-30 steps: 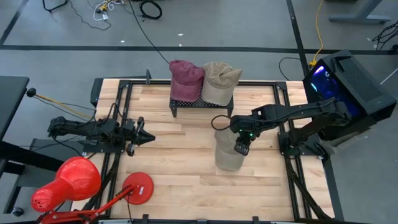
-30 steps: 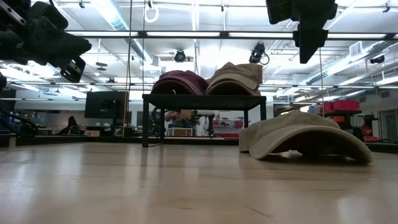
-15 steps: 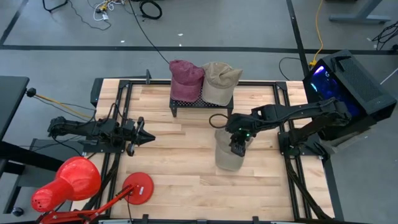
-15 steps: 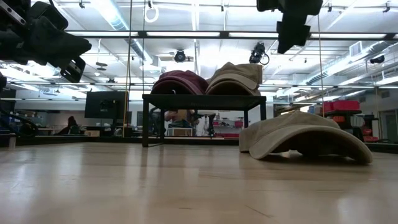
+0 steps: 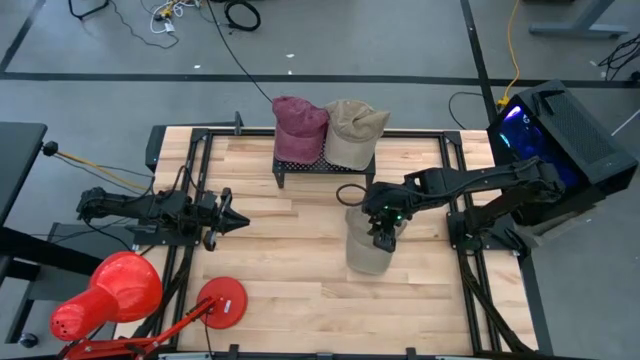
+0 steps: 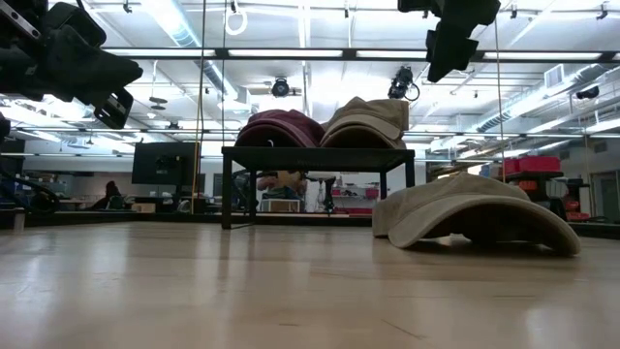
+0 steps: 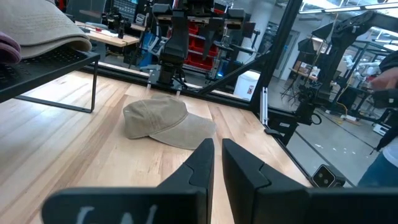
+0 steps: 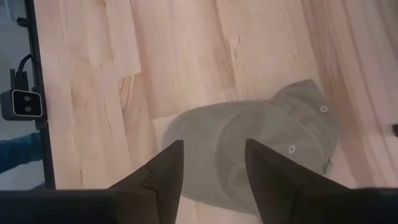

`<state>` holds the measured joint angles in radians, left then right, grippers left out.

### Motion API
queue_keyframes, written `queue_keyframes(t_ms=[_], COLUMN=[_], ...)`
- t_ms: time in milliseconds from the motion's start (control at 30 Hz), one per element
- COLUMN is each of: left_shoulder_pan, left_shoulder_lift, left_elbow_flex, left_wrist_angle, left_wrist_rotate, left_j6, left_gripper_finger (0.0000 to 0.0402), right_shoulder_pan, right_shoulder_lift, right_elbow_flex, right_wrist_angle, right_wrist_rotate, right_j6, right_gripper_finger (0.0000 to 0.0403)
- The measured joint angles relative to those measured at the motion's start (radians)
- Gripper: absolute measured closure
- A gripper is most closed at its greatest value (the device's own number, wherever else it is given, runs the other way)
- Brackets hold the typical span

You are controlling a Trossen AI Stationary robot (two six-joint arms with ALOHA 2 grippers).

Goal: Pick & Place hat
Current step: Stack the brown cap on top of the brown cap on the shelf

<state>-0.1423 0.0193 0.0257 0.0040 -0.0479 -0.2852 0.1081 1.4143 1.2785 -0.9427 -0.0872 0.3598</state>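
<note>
Tan hat (image 5: pixel 365 248) flat on the table (image 5: pixel 290 300) near the rack (image 5: pixel 322 165) — right gripper (image 5: pixel 384 238) poised directly above, fingers spread, apparently to descend and grasp; left gripper (image 5: pixel 226 213) parked aside, fingers nearly together.

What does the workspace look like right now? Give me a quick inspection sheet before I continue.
Surface: wooden table, bare around the hats.
Job's things: tan hat lying flat on the table; maroon hat and second tan hat on the black rack.
Clutter: red lamp at the table's left front corner.
Grippers: right claw open, above the flat hat, not touching; left claw shut, waiting at left.
Cables: black loop by the right arm; floor cables beyond the table.
Surroundings: lit black box at right.
</note>
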Motion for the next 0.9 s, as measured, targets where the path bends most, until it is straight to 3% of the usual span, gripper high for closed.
queue_keyframes(t_ms=[900], left_shoulder_pan=[0.0], left_shoulder_lift=[0.0], left_elbow_flex=[0.0], left_wrist_angle=[0.0], left_wrist_rotate=[0.0], left_j6=[0.0], left_gripper_finger=[0.0362], right_shoulder_pan=[0.001], right_shoulder_lift=[0.0], right_elbow_flex=[0.0], right_wrist_angle=[0.031], right_wrist_rotate=[0.0], right_j6=[-0.002], right_gripper_finger=[0.0232])
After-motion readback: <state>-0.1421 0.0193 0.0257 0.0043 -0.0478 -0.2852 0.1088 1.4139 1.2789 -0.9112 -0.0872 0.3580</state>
